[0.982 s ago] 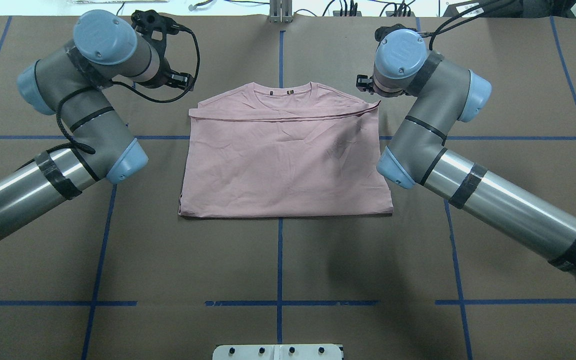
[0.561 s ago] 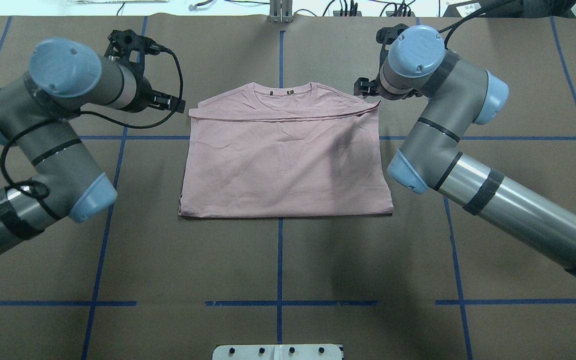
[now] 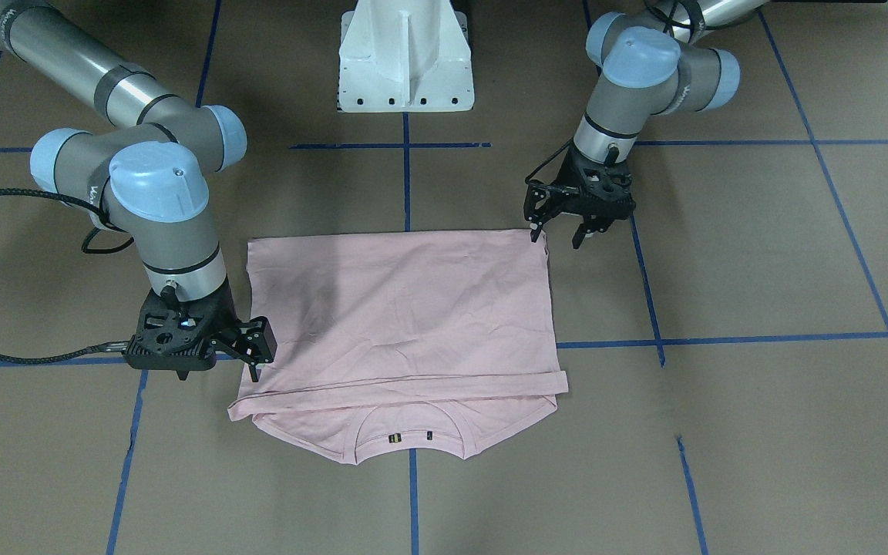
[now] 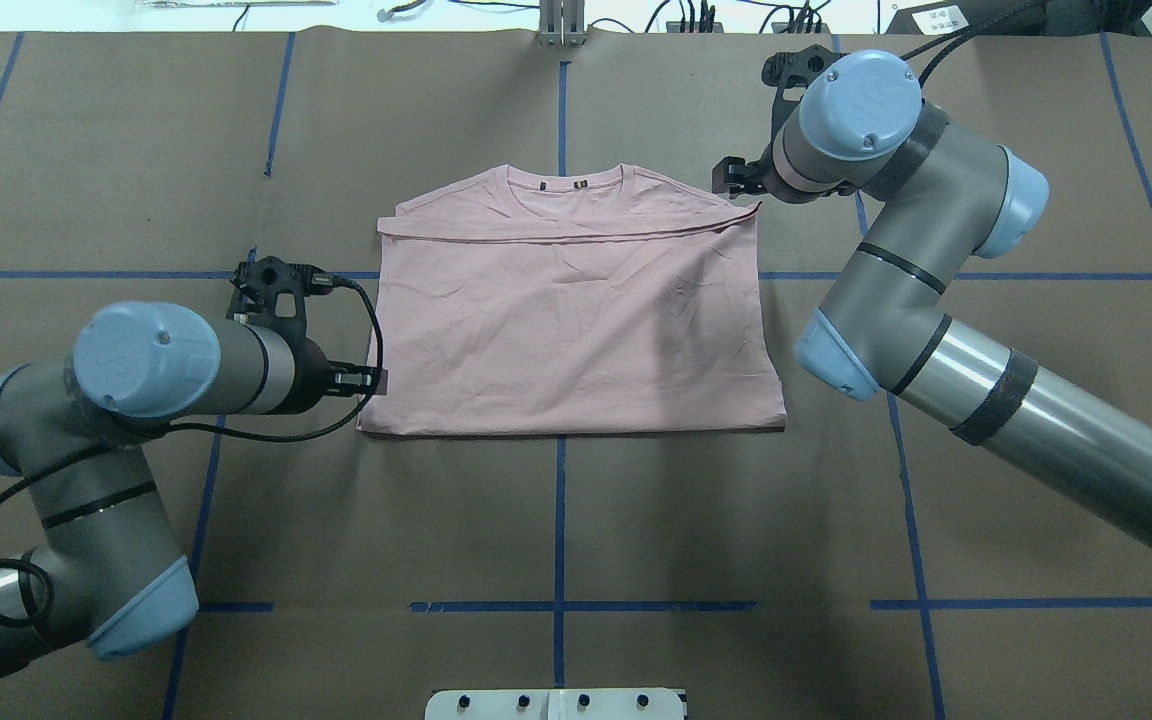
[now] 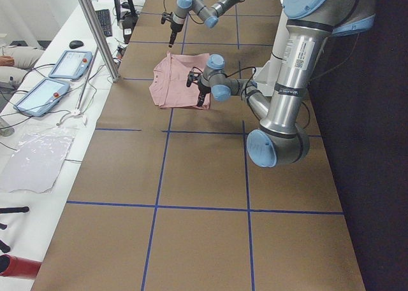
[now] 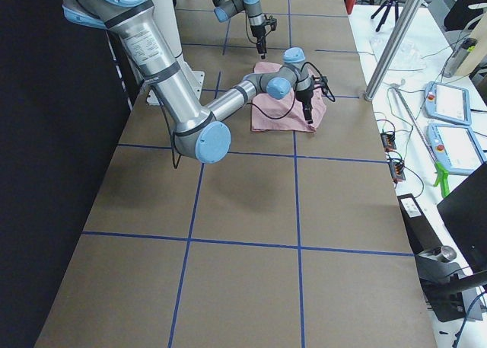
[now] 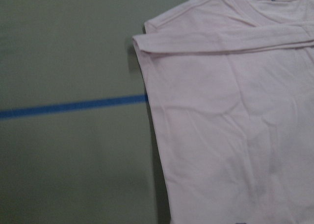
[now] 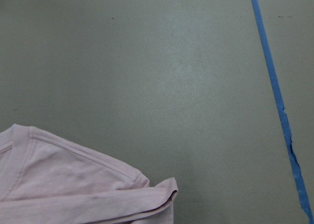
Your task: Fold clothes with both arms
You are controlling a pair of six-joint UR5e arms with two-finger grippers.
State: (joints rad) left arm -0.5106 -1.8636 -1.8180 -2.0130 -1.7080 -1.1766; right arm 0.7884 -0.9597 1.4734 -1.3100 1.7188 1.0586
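Pale pink T-shirt (image 4: 566, 330) lies flat mid table (image 4: 436, 520), folded to 1 rectangle, collar at the far edge; I can't see its underside. Left gripper (image 3: 558, 235) is spread at the near-left corner, and right gripper (image 3: 256, 356) looks spread beside the far-right corner.

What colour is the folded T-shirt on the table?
The folded short-sleeved T-shirt is plain pale pink on its visible side, clearest in the overhead exterior view.

A brown table (image 4: 436, 520) gridded with blue tape lines (image 4: 558, 520) carries a folded pink T-shirt (image 4: 576, 320), lying flat.
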